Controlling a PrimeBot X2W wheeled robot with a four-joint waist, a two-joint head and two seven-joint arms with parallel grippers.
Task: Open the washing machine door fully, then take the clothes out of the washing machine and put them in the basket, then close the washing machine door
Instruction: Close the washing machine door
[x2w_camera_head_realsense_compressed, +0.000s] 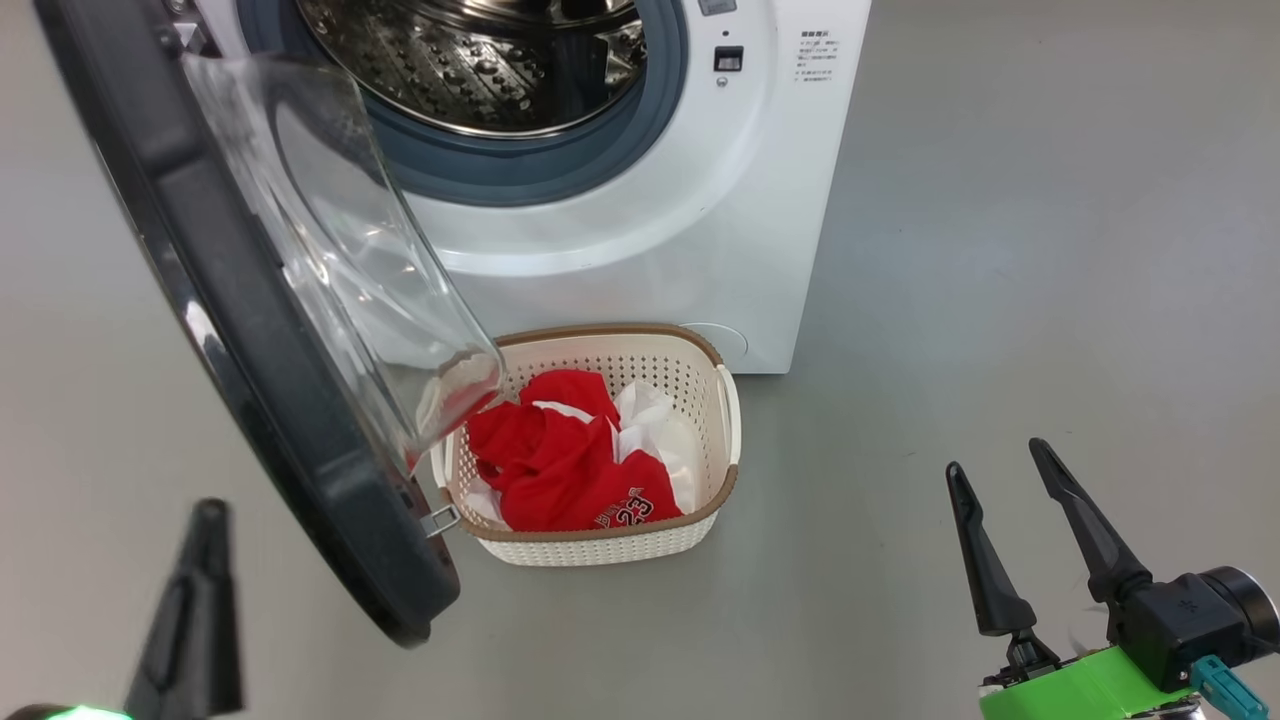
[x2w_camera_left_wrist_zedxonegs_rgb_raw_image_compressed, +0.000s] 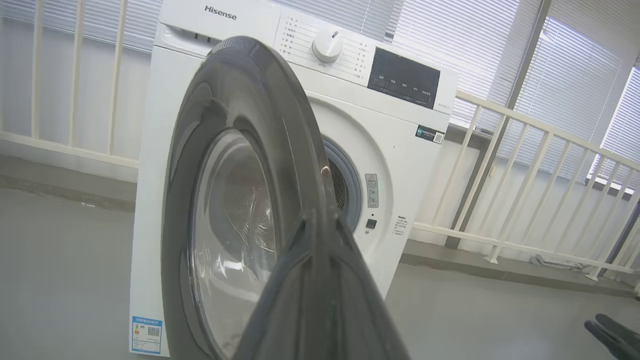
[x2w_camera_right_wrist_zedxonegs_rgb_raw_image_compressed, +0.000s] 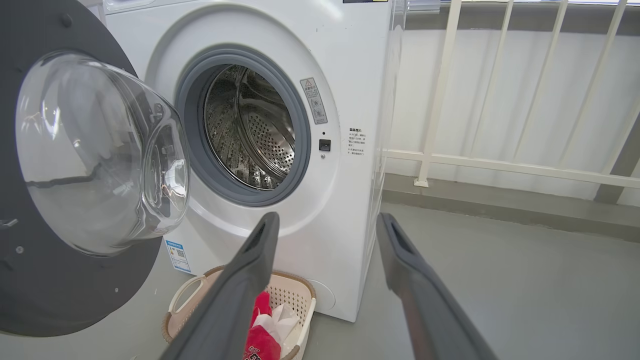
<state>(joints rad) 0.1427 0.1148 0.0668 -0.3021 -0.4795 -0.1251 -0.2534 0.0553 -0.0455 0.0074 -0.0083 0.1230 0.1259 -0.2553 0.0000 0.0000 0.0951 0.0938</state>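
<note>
1. Grey floor (x2w_camera_head_realsense_compressed: 1000, 250) lies all around the white washing machine (x2w_camera_head_realsense_compressed: 640, 250), and a white railing (x2w_camera_right_wrist_zedxonegs_rgb_raw_image_compressed: 500, 165) stands behind it.
2. The washing machine door (x2w_camera_head_realsense_compressed: 200, 300) hangs wide open on the robot's left side.
3. The clothes (x2w_camera_head_realsense_compressed: 560, 460), red and white, lie in the basket (x2w_camera_head_realsense_compressed: 620, 330), which sits on the floor just in front of the machine. The drum (x2w_camera_head_realsense_compressed: 470, 60) looks empty, so I think only the closing is left.
4. The left gripper (x2w_camera_head_realsense_compressed: 208, 520) has its 2 fingers pressed together with nothing between them, and it points at the door's outer face. The right gripper (x2w_camera_head_realsense_compressed: 997, 460) has its fingers apart and holds nothing.
5. To do it well, push on the black rim's outer face, far from the hinge, slow and steady.
6. Watch that the glass bowl swings past the basket, then press until the door sits flat.
</note>
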